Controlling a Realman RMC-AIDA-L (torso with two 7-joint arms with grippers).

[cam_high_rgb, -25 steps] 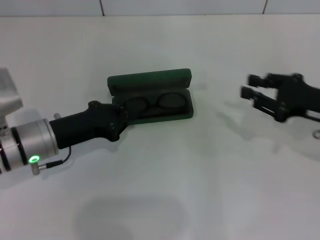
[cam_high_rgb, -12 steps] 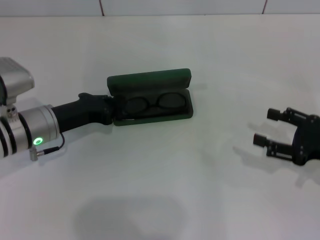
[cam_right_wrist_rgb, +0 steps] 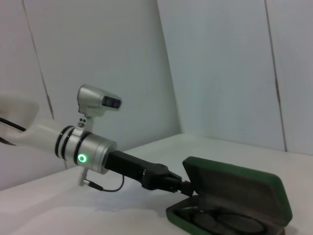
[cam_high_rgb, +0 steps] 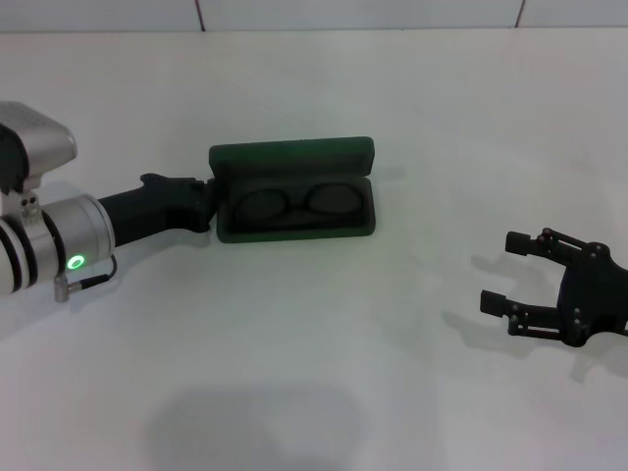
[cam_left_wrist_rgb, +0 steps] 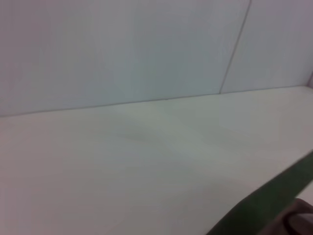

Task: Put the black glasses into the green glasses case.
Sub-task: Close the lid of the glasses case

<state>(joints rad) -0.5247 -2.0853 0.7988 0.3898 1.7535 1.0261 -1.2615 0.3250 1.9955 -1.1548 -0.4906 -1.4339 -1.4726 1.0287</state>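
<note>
The green glasses case (cam_high_rgb: 294, 157) lies open at the middle of the white table, lid raised at the back. The black glasses (cam_high_rgb: 299, 203) lie inside its lower half, lenses side by side. My left gripper (cam_high_rgb: 204, 201) is at the case's left end, right against it. My right gripper (cam_high_rgb: 507, 272) is open and empty, low over the table far to the right of the case. The right wrist view shows the case (cam_right_wrist_rgb: 244, 188), the glasses (cam_right_wrist_rgb: 220, 223) in it and the left gripper (cam_right_wrist_rgb: 177, 186) at its end. The left wrist view shows only a green edge of the case (cam_left_wrist_rgb: 274, 200) and part of the glasses.
The white table (cam_high_rgb: 324, 343) runs to a tiled white wall (cam_high_rgb: 353, 12) at the back. The left arm's silver wrist with a green light (cam_high_rgb: 59, 250) lies low over the table's left side.
My right gripper has drawn away from the case, toward the front right. My left arm has pulled back to the left, so its gripper is now at the case's left end.
</note>
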